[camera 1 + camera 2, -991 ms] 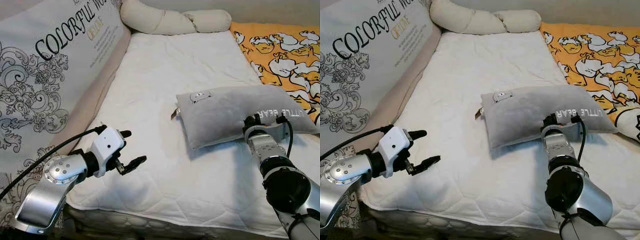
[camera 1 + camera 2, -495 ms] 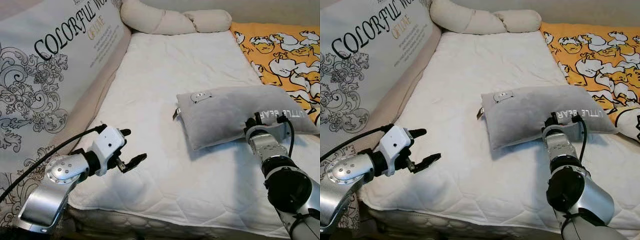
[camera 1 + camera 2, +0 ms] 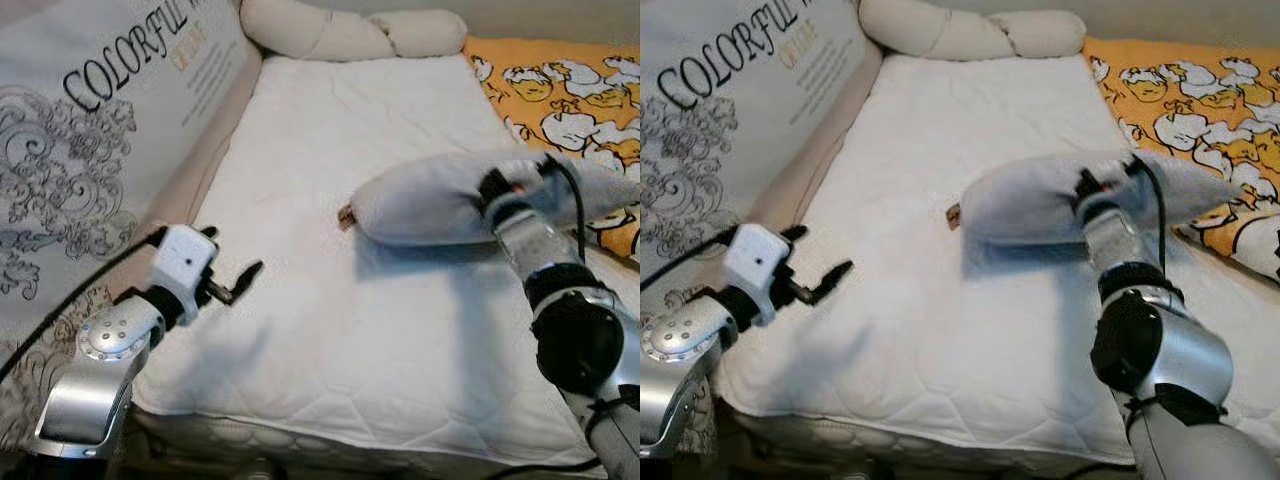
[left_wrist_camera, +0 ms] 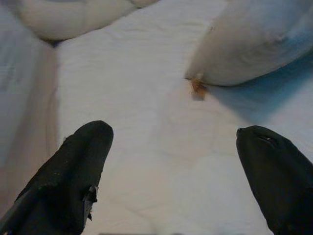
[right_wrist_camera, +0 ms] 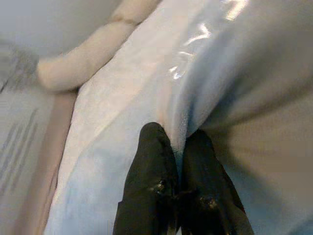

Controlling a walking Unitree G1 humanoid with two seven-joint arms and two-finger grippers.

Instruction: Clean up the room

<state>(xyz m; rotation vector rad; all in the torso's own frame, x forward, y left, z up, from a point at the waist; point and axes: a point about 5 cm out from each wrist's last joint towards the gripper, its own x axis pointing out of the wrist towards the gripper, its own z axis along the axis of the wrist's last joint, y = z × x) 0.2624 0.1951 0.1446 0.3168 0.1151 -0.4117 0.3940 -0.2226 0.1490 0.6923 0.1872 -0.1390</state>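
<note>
A grey pillow (image 3: 430, 200) hangs lifted off the white mattress (image 3: 330, 300), casting a shadow below it. My right gripper (image 3: 492, 185) is shut on the pillow's near edge; in the right wrist view the black fingers (image 5: 156, 191) pinch a fold of the grey fabric (image 5: 244, 112). A small brown tag (image 3: 346, 215) sticks out at the pillow's left end. My left gripper (image 3: 232, 272) hovers open over the mattress's left front part, well apart from the pillow. In the left wrist view its two fingers (image 4: 73, 181) stand wide apart, with the pillow (image 4: 254, 44) beyond.
A cream bolster (image 3: 340, 35) lies across the head of the bed. A large printed cushion (image 3: 90, 150) leans along the left side. An orange cartoon-print blanket (image 3: 570, 90) covers the right side. The mattress's front edge (image 3: 350, 440) is close to me.
My right gripper has raised the grey pillow off the mattress and moved it up and away. My left gripper has drifted left and slightly up. The camera has shifted a little.
</note>
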